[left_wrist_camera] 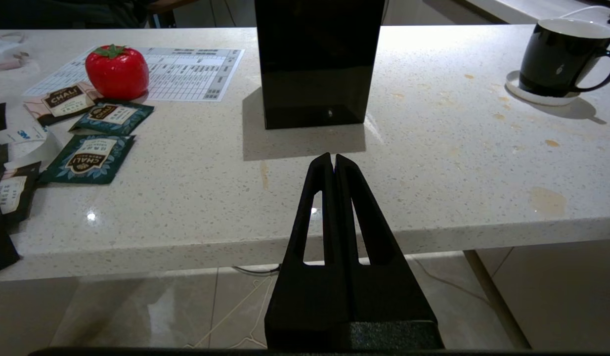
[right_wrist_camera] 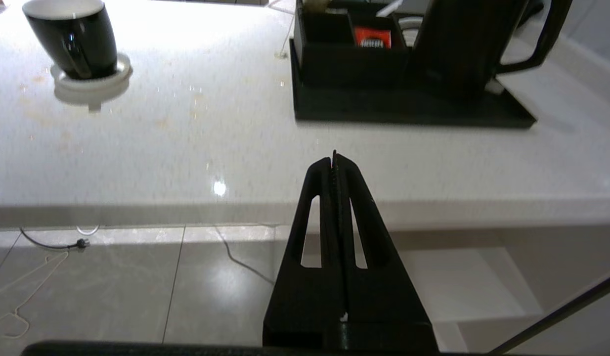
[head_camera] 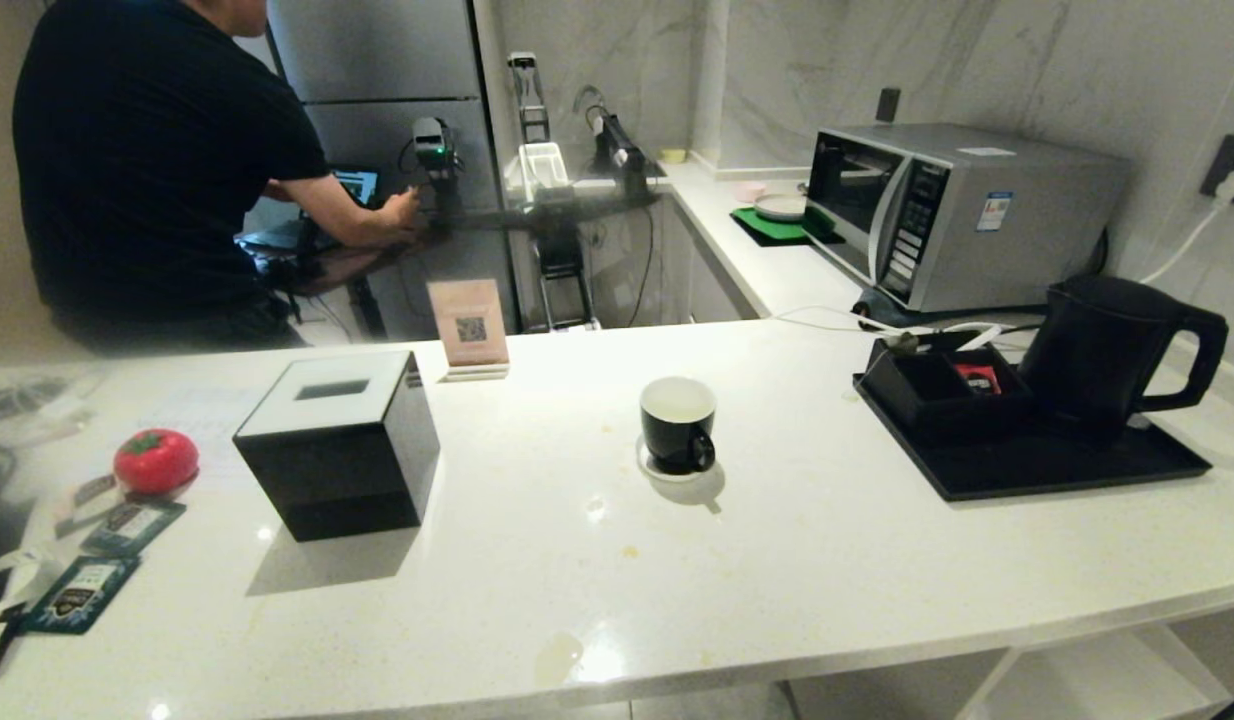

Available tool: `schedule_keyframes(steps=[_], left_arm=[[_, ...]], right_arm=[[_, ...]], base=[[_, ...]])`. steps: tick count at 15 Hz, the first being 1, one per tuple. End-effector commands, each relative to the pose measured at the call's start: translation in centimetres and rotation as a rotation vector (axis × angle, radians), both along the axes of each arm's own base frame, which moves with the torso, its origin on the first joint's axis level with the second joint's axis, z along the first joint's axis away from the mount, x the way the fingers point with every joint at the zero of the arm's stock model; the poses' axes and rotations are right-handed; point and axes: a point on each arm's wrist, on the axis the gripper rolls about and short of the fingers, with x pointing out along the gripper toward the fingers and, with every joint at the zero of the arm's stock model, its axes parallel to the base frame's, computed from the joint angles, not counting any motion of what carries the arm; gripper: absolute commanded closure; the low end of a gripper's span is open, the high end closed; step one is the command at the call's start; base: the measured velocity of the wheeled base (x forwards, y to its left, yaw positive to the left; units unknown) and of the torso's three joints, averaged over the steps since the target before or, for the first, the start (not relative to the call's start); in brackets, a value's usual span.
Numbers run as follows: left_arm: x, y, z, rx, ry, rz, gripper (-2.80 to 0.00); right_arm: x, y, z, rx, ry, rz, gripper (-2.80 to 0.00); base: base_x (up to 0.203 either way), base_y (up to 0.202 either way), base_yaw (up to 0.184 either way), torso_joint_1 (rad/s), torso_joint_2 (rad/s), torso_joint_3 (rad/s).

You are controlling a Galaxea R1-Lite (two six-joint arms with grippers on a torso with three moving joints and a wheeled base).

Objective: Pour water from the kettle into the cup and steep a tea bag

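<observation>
Head view shows me the cup [head_camera: 678, 424] on a white coaster mid-counter and the kettle [head_camera: 1112, 352] on a black tray [head_camera: 1057, 465] to its right. My left gripper [left_wrist_camera: 333, 159] is pinched closed and empty before the counter edge, facing a black box [left_wrist_camera: 317, 64]; the right gripper [right_wrist_camera: 334, 160] likewise, facing the tray. Teal packets [left_wrist_camera: 87, 158] read "CHALI". I see no loose tea bag.

kettle [head_camera: 1102, 345]: matte black, upright on the tray's right end | cup [head_camera: 678, 423]: glossy black mug, white inside, upright on coaster mid-counter
</observation>
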Motion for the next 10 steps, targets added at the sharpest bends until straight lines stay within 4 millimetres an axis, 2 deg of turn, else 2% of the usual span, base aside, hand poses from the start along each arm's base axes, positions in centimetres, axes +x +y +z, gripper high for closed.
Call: schedule_keyframes(steps=[1,5,10], left_arm=[[0.0,0.0,0.0,-0.001,0.0,0.0,0.0],[0.0,0.0,0.0,-0.001,-0.001,0.0,0.0],[0.0,0.0,0.0,-0.001,0.001,0.0,0.0]], right_arm=[[1.5,0.0,1.8,-0.003,0.036,-0.015,0.0],[3.4,-0.3,4.8,0.002,0.041,-0.055,0.0],[7.5,-1.0,7.8,0.006,0.03,-0.107,0.0]], base=[[0.0,0.0,0.0,0.0,0.0,0.0],[0.0,0.0,0.0,0.0,0.0,0.0],[0.0,0.0,0.0,0.0,0.0,0.0]])
